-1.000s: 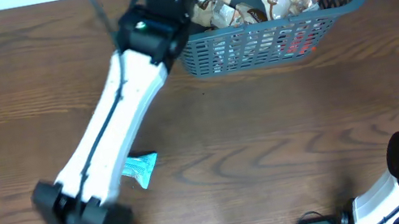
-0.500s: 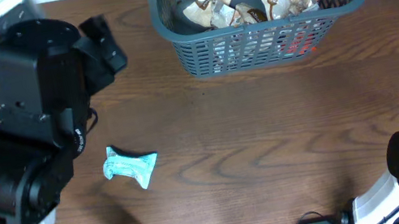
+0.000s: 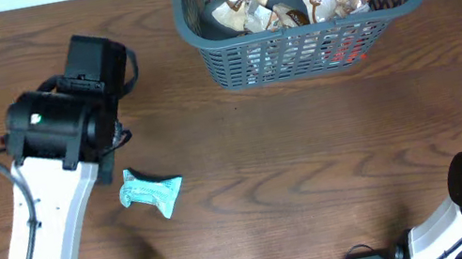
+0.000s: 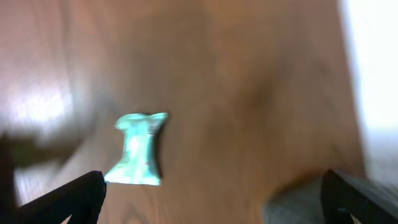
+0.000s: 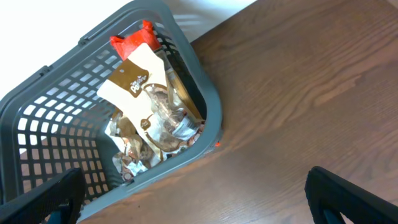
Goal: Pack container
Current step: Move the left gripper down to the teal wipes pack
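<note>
Your left arm has swung back from the container (image 3: 307, 45) at the table's (image 3: 313, 163) far edge | left gripper (image 4: 211, 193) wide, empty, over teal packet (image 4: 138, 149) | right gripper (image 5: 193, 199) wide, empty, near container | right wrist view adds a red packet (image 5: 132, 42) behind the white pouch (image 5: 134, 78).

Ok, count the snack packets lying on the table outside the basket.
1. The light blue packet lies on the wood, left of the container and nearer the robot, beside the left arm. That arm covers some table, so another could be hidden.
</note>
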`<state>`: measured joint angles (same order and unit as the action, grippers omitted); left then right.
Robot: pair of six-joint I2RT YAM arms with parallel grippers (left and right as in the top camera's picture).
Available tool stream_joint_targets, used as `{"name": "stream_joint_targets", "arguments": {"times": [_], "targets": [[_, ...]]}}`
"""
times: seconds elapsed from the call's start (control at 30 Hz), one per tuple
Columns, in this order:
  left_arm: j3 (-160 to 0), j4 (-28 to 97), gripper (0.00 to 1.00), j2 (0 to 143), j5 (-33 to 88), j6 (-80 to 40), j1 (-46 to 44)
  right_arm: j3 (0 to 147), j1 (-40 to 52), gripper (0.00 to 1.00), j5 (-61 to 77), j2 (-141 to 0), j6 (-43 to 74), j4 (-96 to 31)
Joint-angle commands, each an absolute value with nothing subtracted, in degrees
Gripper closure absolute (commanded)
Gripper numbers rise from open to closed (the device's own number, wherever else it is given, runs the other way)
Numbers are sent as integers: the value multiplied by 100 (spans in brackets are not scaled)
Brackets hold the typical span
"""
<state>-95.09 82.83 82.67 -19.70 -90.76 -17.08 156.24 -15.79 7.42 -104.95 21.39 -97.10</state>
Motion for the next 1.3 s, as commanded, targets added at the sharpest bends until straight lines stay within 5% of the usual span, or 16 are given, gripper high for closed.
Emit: {"name": "stream_joint_targets", "arguments": {"times": [0.0,0.3,0.8,1.27], "targets": [[-8652,7940,1,8274,-1087,-9629,-1413,15620,-1605,1,797,-10499,2073,-9727],[-6545,6038,1,8274,276,-9249,-1216,15620,-1605,1,797,-10499,2071,-9730],[-5695,5894,1,8274,556,-7308,-1219,15620,-1605,1,794,-10499,2071,-9727],[-4670,4316,1,8274,593,-7349,-1216,15620,-1605,1,794,-10499,2071,-9727]]}}
